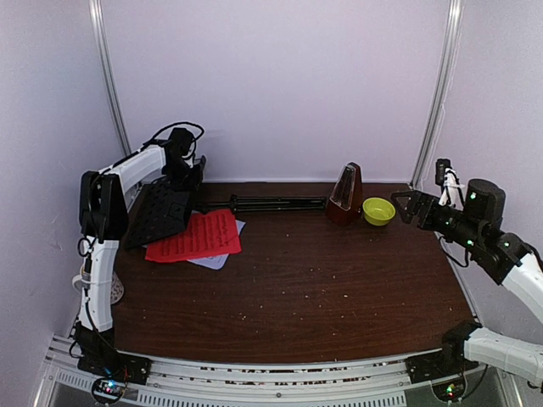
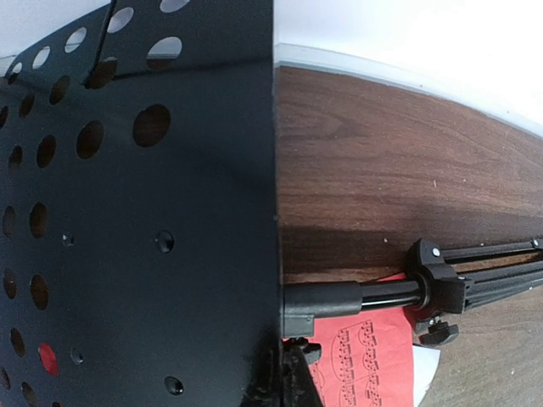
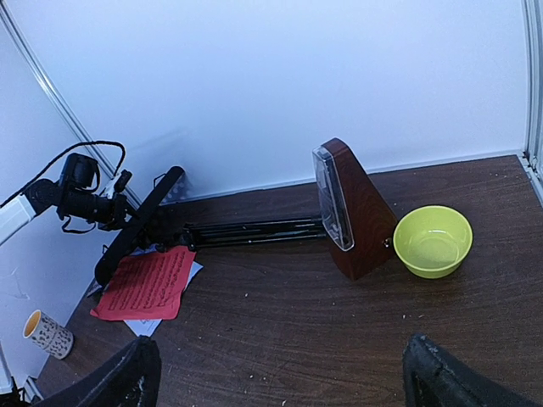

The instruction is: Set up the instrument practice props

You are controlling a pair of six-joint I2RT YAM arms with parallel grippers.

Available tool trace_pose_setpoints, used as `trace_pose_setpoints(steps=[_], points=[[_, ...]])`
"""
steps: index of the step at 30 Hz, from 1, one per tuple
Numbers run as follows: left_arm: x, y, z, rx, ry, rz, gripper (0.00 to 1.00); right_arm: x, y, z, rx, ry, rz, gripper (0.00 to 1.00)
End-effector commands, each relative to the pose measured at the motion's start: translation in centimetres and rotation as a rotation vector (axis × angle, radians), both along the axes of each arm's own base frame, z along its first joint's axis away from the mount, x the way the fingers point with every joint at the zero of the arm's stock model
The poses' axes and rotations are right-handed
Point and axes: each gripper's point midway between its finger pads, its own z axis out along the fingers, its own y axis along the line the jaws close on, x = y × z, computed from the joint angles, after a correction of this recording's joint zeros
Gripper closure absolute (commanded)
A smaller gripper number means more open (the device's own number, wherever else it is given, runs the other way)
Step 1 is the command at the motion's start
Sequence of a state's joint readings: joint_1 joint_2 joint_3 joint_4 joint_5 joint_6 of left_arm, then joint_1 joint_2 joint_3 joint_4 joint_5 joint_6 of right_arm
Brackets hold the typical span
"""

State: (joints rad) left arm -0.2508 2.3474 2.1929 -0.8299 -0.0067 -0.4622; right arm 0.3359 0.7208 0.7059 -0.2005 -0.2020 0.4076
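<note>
The black music stand lies on its side at the back left, its perforated desk [image 1: 159, 214] tilted up and its folded tripod legs [image 1: 276, 203] pointing right. My left gripper [image 1: 191, 181] is shut on the desk's edge [image 2: 273, 254], just beside the stand's post [image 2: 365, 297]. A red sheet [image 1: 195, 236] lies on a white sheet [image 1: 216, 259] by the desk. The brown pyramid metronome [image 1: 345, 195] stands upright at the back. My right gripper [image 1: 405, 206] hangs open over the table's right side, nothing between its fingers [image 3: 114, 381].
A yellow-green bowl [image 1: 378, 210] sits right beside the metronome. A patterned mug [image 3: 47, 333] stands on the table's left edge near the left arm. White walls close in the back and sides.
</note>
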Motion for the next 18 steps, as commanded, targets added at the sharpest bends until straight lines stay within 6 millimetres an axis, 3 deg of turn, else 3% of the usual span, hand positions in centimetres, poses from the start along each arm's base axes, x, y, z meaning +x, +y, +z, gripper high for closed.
trace_pose_setpoints(steps=[1,12,18], points=[[2.1,0.6,11.2,0.036,-0.285,-0.008,1.0,-0.6,-0.4,1.3,0.008,-0.055,-0.002,0.0],[-0.2,1.4,22.3,0.205,-0.513,-0.075,1.0,-1.2,-2.0,2.7,0.017,-0.12,-0.079,0.0],[-2.9,-0.3,28.2,0.366,-0.656,-0.16,1.0,-2.3,-3.0,4.5,0.071,-0.21,-0.117,0.0]])
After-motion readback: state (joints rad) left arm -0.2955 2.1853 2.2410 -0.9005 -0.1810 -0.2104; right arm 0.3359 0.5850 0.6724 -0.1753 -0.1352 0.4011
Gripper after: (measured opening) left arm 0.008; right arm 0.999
